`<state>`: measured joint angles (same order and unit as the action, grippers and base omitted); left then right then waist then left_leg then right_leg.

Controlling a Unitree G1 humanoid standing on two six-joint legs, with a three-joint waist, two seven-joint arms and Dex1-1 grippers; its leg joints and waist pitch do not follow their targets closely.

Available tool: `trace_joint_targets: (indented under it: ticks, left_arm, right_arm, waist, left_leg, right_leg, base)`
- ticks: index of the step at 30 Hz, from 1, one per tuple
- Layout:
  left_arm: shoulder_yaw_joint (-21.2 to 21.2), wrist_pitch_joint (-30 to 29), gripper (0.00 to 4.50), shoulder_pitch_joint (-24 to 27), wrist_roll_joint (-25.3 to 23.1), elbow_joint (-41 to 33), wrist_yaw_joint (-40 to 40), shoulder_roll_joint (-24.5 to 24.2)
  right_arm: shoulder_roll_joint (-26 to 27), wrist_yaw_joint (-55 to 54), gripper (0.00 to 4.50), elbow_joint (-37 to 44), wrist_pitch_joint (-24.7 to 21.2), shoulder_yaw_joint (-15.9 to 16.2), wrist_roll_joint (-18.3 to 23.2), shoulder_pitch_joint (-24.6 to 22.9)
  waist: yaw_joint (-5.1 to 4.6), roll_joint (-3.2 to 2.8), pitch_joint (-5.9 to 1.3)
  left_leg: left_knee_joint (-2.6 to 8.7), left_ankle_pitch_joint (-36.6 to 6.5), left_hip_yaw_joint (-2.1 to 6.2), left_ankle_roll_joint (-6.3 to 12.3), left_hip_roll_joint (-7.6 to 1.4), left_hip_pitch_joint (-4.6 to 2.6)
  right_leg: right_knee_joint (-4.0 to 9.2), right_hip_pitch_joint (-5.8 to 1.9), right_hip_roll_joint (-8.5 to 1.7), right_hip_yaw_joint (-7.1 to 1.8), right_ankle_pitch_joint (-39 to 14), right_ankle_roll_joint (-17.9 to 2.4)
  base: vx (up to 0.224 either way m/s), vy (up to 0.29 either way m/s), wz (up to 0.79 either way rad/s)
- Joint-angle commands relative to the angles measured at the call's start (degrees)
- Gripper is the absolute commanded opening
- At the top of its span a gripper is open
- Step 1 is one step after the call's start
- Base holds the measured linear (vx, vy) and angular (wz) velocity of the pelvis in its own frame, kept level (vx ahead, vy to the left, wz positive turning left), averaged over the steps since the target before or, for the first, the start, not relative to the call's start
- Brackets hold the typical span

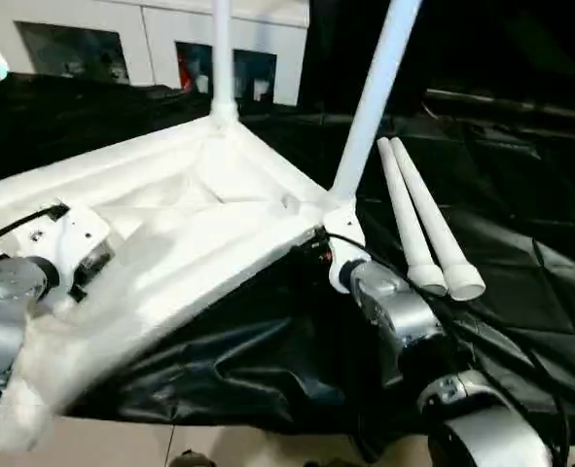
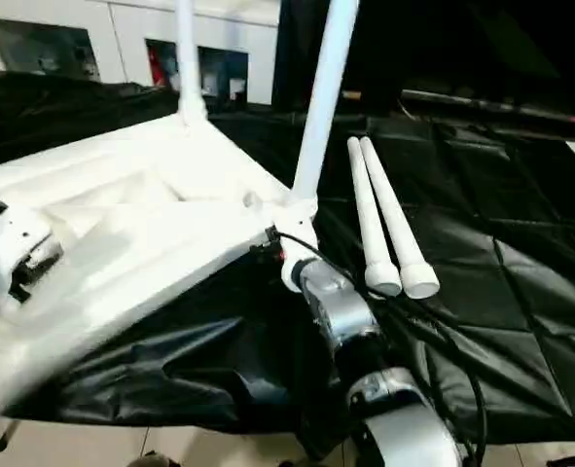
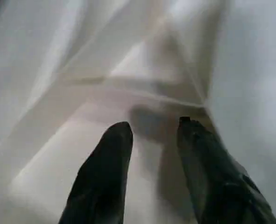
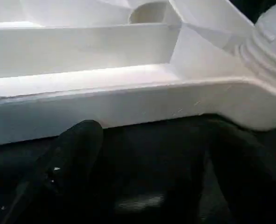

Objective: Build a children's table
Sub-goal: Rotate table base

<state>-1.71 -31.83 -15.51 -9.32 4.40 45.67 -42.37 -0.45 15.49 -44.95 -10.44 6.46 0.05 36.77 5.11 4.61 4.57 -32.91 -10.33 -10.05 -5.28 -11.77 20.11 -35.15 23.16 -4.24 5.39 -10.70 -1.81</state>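
The white table top (image 1: 170, 224) lies upside down and tilted on black cloth, ribbed underside up. One white leg (image 1: 221, 58) stands in its far corner socket and a second leg (image 1: 375, 88) in the right corner socket. Two loose legs (image 1: 404, 204) (image 1: 438, 229) lie side by side on the cloth to the right. My left gripper (image 3: 152, 128) hovers over the ribbed underside at the left, fingers apart with nothing between them. My right gripper (image 4: 159, 135) sits low by the right corner, just below the top's rim (image 4: 128, 105), open wide and holding nothing.
A white cabinet with glass doors (image 1: 151, 39) stands at the back. Black cloth (image 1: 521, 195) covers the work surface, and its front edge drops to pale floor (image 1: 219, 443). Black cables (image 1: 521, 350) run along my right forearm.
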Motion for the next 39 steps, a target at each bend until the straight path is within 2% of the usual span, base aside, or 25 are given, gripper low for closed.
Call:
trace_joint_targets:
  ticks: [1, 2, 3, 4, 6, 8, 9, 13, 15, 17, 19, 21, 22, 23, 25, 26, 27, 29, 30, 31, 32, 33, 34, 36, 39]
  left_arm:
    - [5.59, 0.31, 1.57, 1.70, 5.64, -4.43, 9.31, 0.36]
    - [5.83, 0.70, 1.53, 1.76, 5.93, -4.75, 9.97, 0.22]
    - [7.03, 0.98, 1.43, 1.92, 8.65, -7.15, 14.00, -0.09]
    - [7.73, 0.85, 1.19, 1.69, 10.57, -8.40, 16.45, 0.18]
    - [8.83, 2.57, 1.14, 1.25, 13.27, -9.82, 20.07, 1.07]
    - [9.62, 1.56, 0.85, 0.70, 14.74, -10.79, 21.56, 1.79]
    - [10.44, 0.63, 0.85, 0.08, 15.52, -11.34, 22.71, 2.18]
    - [13.33, 3.97, 0.53, -4.92, 13.62, -6.53, 22.64, 5.88]
    - [14.03, 6.78, 0.32, -8.04, 11.98, -1.93, 20.69, 8.45]
    - [14.43, 8.30, 0.25, -9.52, 11.06, 0.48, 19.47, 9.39]
    - [15.38, 11.98, 0.09, -13.67, 7.99, 8.20, 15.24, 11.75]
    - [15.78, 13.11, 0.09, -15.03, 6.90, 10.85, 13.84, 12.29]
    - [17.08, 15.16, 0.09, -17.88, 3.98, 16.53, 10.63, 12.80]
    - [17.82, 15.95, 0.09, -19.23, 2.34, 19.10, 8.83, 12.82]
    - [19.08, 17.15, 0.09, -22.65, -1.23, 25.42, 3.13, 12.92]
    - [19.08, 17.15, 0.09, -22.65, -1.23, 25.42, 3.13, 12.92]
    - [19.30, 18.35, 0.09, -25.06, -3.46, 30.18, -1.38, 13.30]
    - [18.29, 20.39, 0.09, -28.23, -5.69, 36.53, -10.40, 14.50]
    - [18.17, 22.06, 0.09, -29.52, -7.52, 39.24, -17.09, 14.80]
    - [18.30, 22.71, 0.09, -29.76, -8.07, 39.82, -18.65, 14.78]
    - [18.40, 23.49, 0.09, -30.18, -8.88, 41.00, -21.01, 14.82]
    - [18.40, 23.49, 0.09, -30.18, -8.88, 41.00, -21.01, 14.82]
    - [18.18, 25.63, 0.09, -30.74, -9.45, 43.41, -24.17, 15.15]
    - [17.43, 28.50, 0.09, -31.15, -9.15, 45.55, -27.36, 15.81]
    - [15.86, 31.62, 0.09, -31.12, -7.14, 46.53, -27.63, 17.26]
  right_arm:
    - [0.28, 1.32, 3.89, -0.71, 1.16, -0.25, -0.19, 1.54]
    - [0.26, 1.38, 3.89, -0.83, 1.22, -0.23, -0.22, 1.61]
    - [0.22, 1.87, 3.89, -1.53, 1.51, 0.01, -0.36, 2.00]
    - [0.23, 2.24, 3.89, -2.27, 1.93, 0.16, -0.45, 2.34]
    - [0.31, 2.79, 3.89, -3.27, 2.63, 0.47, -0.59, 2.78]
    - [0.39, 3.08, 3.89, -3.47, 2.79, 0.70, -0.68, 2.92]
    - [0.46, 3.30, 3.89, -4.00, 3.18, 0.80, -0.72, 3.18]
    - [0.59, 3.47, 3.89, -5.16, 3.86, 0.63, -0.91, 4.06]
    - [0.47, 3.56, 3.89, -5.42, 4.08, 0.49, -1.00, 4.32]
    - [0.35, 3.61, 3.89, -5.69, 4.35, 0.38, -1.05, 4.47]
    - [-0.36, 3.60, 3.89, -5.21, 4.53, 0.05, -1.07, 4.20]
    - [-0.62, 3.61, 3.89, -4.87, 4.48, -0.10, -1.05, 4.05]
    - [-1.28, 3.63, 3.89, -3.88, 4.31, -0.43, -0.93, 3.54]
    - [-1.62, 3.64, 3.89, -3.25, 4.21, -0.51, -0.92, 3.22]
    - [-2.41, 3.92, 3.89, -0.64, 3.54, -0.63, -0.90, 2.16]
    - [-2.41, 3.92, 3.89, -0.64, 3.54, -0.63, -0.90, 2.16]
    - [-2.95, 4.36, 3.89, 1.47, 3.07, -0.67, -0.78, 1.37]
    - [-4.02, 5.51, 3.89, 5.47, 2.34, -0.63, -0.32, -0.09]
    - [-4.91, 6.39, 3.89, 8.53, 1.74, -0.58, 0.02, -1.17]
    - [-5.16, 6.60, 3.89, 9.34, 1.57, -0.57, 0.09, -1.46]
    - [-5.48, 6.85, 3.89, 10.32, 1.42, -0.56, 0.11, -1.79]
    - [-5.48, 6.85, 3.89, 10.32, 1.42, -0.56, 0.11, -1.79]
    - [-6.38, 7.56, 3.89, 12.84, 0.60, -0.65, 0.34, -2.64]
    - [-7.39, 8.14, 3.89, 16.02, -0.74, -1.11, 0.86, -3.76]
    - [-8.21, 7.69, 3.89, 19.29, -2.76, -2.01, 1.02, -4.99]
  waist:
    - [0.22, -2.10, -4.05]
    - [0.15, -2.13, -4.04]
    - [0.19, -1.62, -4.11]
    - [0.17, -1.73, -4.07]
    - [0.20, -1.68, -4.15]
    - [0.07, -1.58, -4.14]
    - [-0.01, -1.45, -4.31]
    - [-0.06, -1.36, -4.29]
    - [0.14, -1.55, -4.40]
    - [0.07, -1.41, -4.48]
    - [0.12, -1.48, -4.42]
    - [0.26, -1.59, -4.51]
    - [0.24, -1.63, -4.62]
    - [0.36, -1.57, -4.61]
    - [0.41, -2.05, -4.65]
    - [0.39, -1.83, -4.67]
    - [0.40, -1.65, -4.77]
    - [0.56, -1.95, -4.80]
    - [0.58, -1.75, -4.94]
    - [0.68, -1.66, -5.15]
    - [0.55, -1.84, -5.11]
    - [0.72, -1.78, -5.24]
    - [0.71, -1.78, -5.14]
    - [0.89, -1.67, -5.03]
    - [1.35, -1.59, -4.96]
  left_leg:
    - [4.22, -9.53, 0.47, -2.40, -1.69, -0.72]
    - [4.18, -9.25, 0.37, -2.28, -1.59, -0.67]
    - [4.16, -9.02, 0.31, -2.09, -1.58, -0.71]
    - [4.18, -9.17, 0.27, -2.02, -1.55, -0.64]
    - [4.19, -9.89, 0.26, -2.33, -1.63, -0.66]
    - [4.23, -10.17, 0.31, -2.54, -1.62, -0.45]
    - [4.17, -9.85, 0.31, -2.66, -1.65, -0.48]
    - [3.88, -8.82, 0.11, -1.96, -1.31, -0.37]
    - [3.81, -9.12, 0.18, -2.16, -1.36, -0.45]
    - [3.83, -9.27, 0.32, -2.39, -1.44, -0.26]
    - [3.75, -10.75, 0.32, -2.42, -1.27, -0.36]
    - [3.74, -10.86, 0.40, -2.45, -1.31, -0.45]
    - [3.68, -10.70, 0.51, -2.51, -1.31, -0.27]
    - [3.68, -10.71, 0.50, -2.35, -1.25, -0.36]
    - [3.63, -11.01, 0.65, -2.58, -1.34, -0.40]
    - [3.63, -11.02, 0.61, -2.45, -1.31, -0.40]
    - [3.60, -10.55, 0.75, -2.47, -1.39, -0.21]
    - [3.42, -9.89, 0.77, -2.10, -1.17, -0.15]
    - [3.35, -9.51, 0.87, -1.87, -1.27, -0.05]
    - [3.33, -8.45, 1.12, -1.71, -1.50, 0.06]
    - [3.37, -8.05, 1.20, -1.62, -1.46, 0.22]
    - [3.14, -7.75, 1.04, -1.52, -1.47, -0.24]
    - [3.08, -7.23, 0.96, -1.28, -1.33, -0.10]
    - [3.05, -7.29, 0.87, -0.85, -1.33, -0.16]
    - [3.05, -7.12, 0.81, -0.78, -1.33, -0.17]
  right_leg:
    - [2.62, -2.86, -4.29, -3.77, -2.44, -12.71]
    - [2.58, -2.83, -4.16, -3.77, -2.00, -12.78]
    - [2.61, -2.95, -4.26, -3.76, -2.18, -12.78]
    - [2.63, -2.94, -4.28, -3.80, -3.20, -12.72]
    - [2.77, -3.00, -4.37, -3.82, -4.89, -12.28]
    - [2.74, -3.17, -4.41, -3.87, -5.66, -11.81]
    - [2.70, -3.26, -4.44, -3.85, -5.77, -11.55]
    - [2.86, -3.17, -4.11, -3.97, -5.96, -10.85]
    - [2.94, -3.21, -4.17, -3.98, -6.74, -10.46]
    - [2.75, -3.36, -4.12, -3.92, -6.16, -10.46]
    - [3.25, -3.26, -4.12, -3.92, -9.28, -9.46]
    - [3.34, -3.21, -4.11, -3.90, -9.66, -9.18]
    - [3.19, -3.44, -4.17, -3.88, -9.64, -9.01]
    - [3.40, -3.30, -4.08, -3.81, -10.03, -8.74]
    - [3.18, -3.31, -4.07, -3.80, -9.40, -8.64]
    - [3.33, -3.33, -3.96, -3.79, -9.24, -8.41]
    - [3.02, -3.55, -4.08, -3.74, -8.52, -8.59]
    - [3.16, -3.57, -3.92, -3.73, -7.92, -7.99]
    - [2.94, -3.75, -3.82, -3.73, -5.94, -7.74]
    - [2.51, -3.97, -4.12, -3.65, -3.70, -7.99]
    - [2.45, -4.04, -4.07, -3.59, -3.21, -8.26]
    - [2.52, -3.74, -4.15, -3.63, -2.49, -8.92]
    - [2.44, -3.77, -4.00, -3.63, -1.54, -9.71]
    - [2.55, -3.82, -4.00, -3.68, -1.18, -9.88]
    - [2.66, -3.82, -4.08, -3.67, -1.46, -10.26]
  base:
    - [0.000, 0.000, 0.00]
    - [0.000, 0.000, 0.00]
    - [0.000, 0.000, 0.00]
    - [0.000, 0.000, 0.00]
    - [0.000, 0.000, 0.00]
    - [0.000, 0.000, 0.00]
    - [0.000, 0.000, 0.00]
    - [0.000, 0.000, 0.00]
    - [0.000, 0.000, 0.00]
    - [0.000, 0.000, 0.00]
    - [0.000, 0.000, 0.00]
    - [0.000, 0.000, 0.00]
    - [0.000, 0.000, 0.00]
    - [0.000, 0.000, 0.00]
    - [0.000, 0.000, 0.00]
    - [0.000, 0.000, 0.00]
    - [0.000, 0.000, 0.00]
    - [0.000, 0.000, 0.00]
    - [0.000, 0.000, 0.00]
    - [0.000, 0.000, 0.00]
    - [0.000, 0.000, 0.00]
    - [0.000, 0.000, 0.00]
    - [0.000, 0.000, 0.00]
    - [0.000, 0.000, 0.00]
    - [0.000, 0.000, 0.00]
